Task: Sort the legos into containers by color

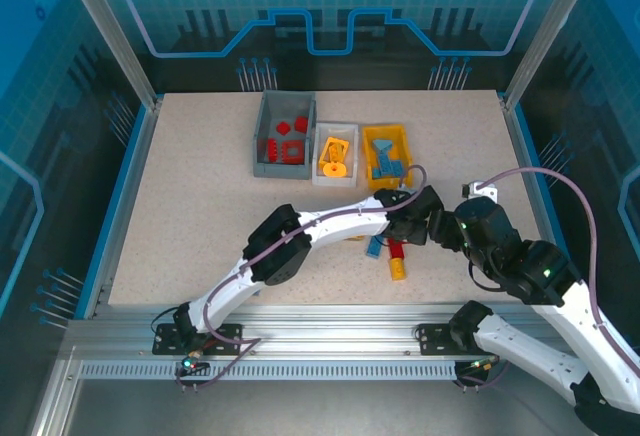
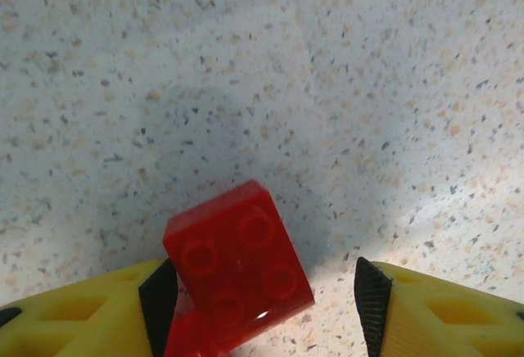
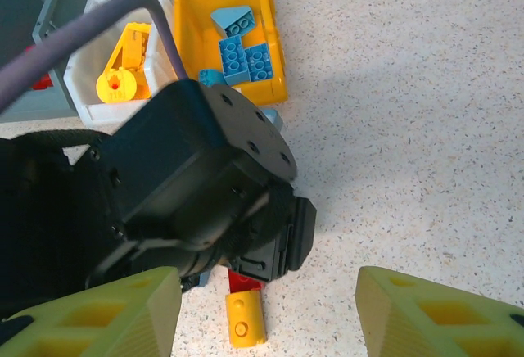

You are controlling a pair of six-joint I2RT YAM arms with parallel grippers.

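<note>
A red four-stud lego (image 2: 237, 263) lies on the table between my left gripper's (image 2: 266, 304) open fingers, close against the left pad (image 2: 159, 301) and well apart from the right pad. From above, the left gripper (image 1: 404, 228) hangs over loose legos: blue (image 1: 374, 247), red (image 1: 396, 248) and yellow (image 1: 398, 270). My right gripper (image 3: 264, 291) is open and holds nothing, just behind the left wrist, with a yellow lego (image 3: 246, 318) and a red one (image 3: 244, 282) ahead of it. The grey bin (image 1: 264, 136) holds red legos, the white bin (image 1: 322, 156) yellow ones, the yellow bin (image 1: 402, 141) blue ones.
The left arm's black wrist (image 3: 188, 193) stands between my right gripper (image 1: 446, 230) and the bins. A grey cable (image 3: 123, 13) loops over the white bin (image 3: 82, 66). A further red piece (image 2: 190, 334) pokes out under the red lego. Bare table spreads to the left.
</note>
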